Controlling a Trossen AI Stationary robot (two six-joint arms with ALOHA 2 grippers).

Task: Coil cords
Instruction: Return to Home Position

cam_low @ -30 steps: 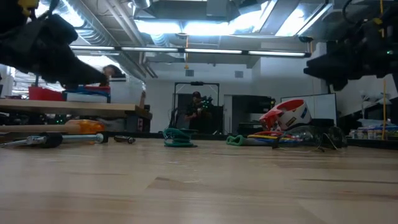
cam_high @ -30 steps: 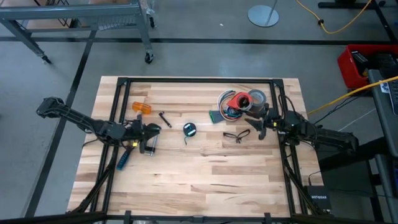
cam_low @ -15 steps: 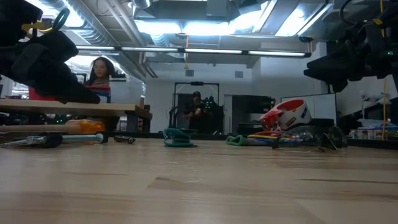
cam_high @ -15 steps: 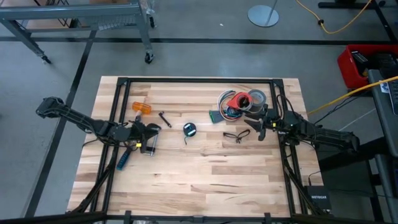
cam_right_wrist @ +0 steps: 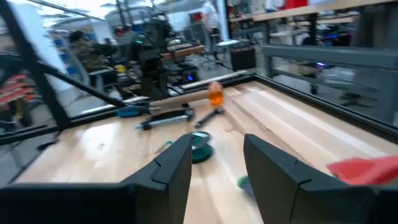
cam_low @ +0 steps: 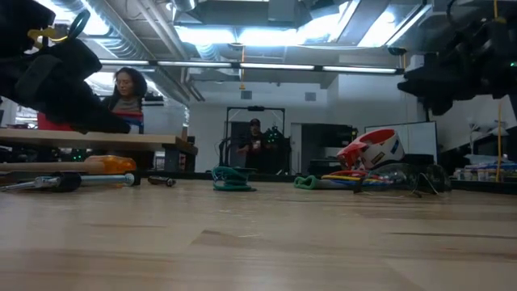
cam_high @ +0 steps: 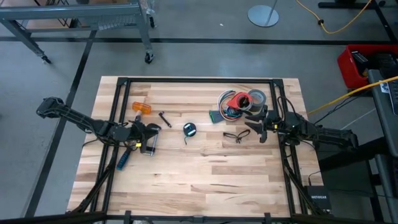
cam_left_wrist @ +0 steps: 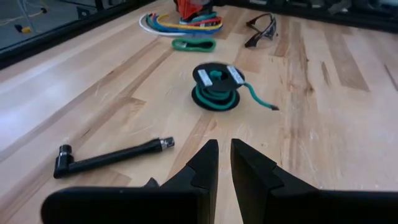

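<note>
The dark teal-green cord [cam_high: 189, 129] lies coiled on the table's middle, its free end [cam_left_wrist: 266, 104] trailing on the wood. It also shows in the low view [cam_low: 233, 179] and the right wrist view [cam_right_wrist: 200, 147]. A pair of black glasses [cam_high: 236, 135] lies to its right. My left gripper [cam_high: 155, 129] hovers left of the teal coil, its fingers [cam_left_wrist: 209, 155] nearly together and empty. My right gripper [cam_high: 254, 127] hovers just right of the black glasses, open and empty, and its own view shows the gap [cam_right_wrist: 217, 149].
A black L-shaped key [cam_left_wrist: 112, 157], an orange piece [cam_high: 142, 107], a blue-handled tool [cam_high: 124, 160] and a metal clamp [cam_high: 149, 147] lie at the left. Red and grey tape rolls [cam_high: 245, 98], coloured cables and a green loop [cam_left_wrist: 194, 44] sit at the far right. A person [cam_low: 125, 93] stands behind the table.
My left gripper has shifted and tipped a little in the low view, and is still moving slowly. The cord and the glasses lie where they were. The person behind the table has come into view and stepped toward the left.
</note>
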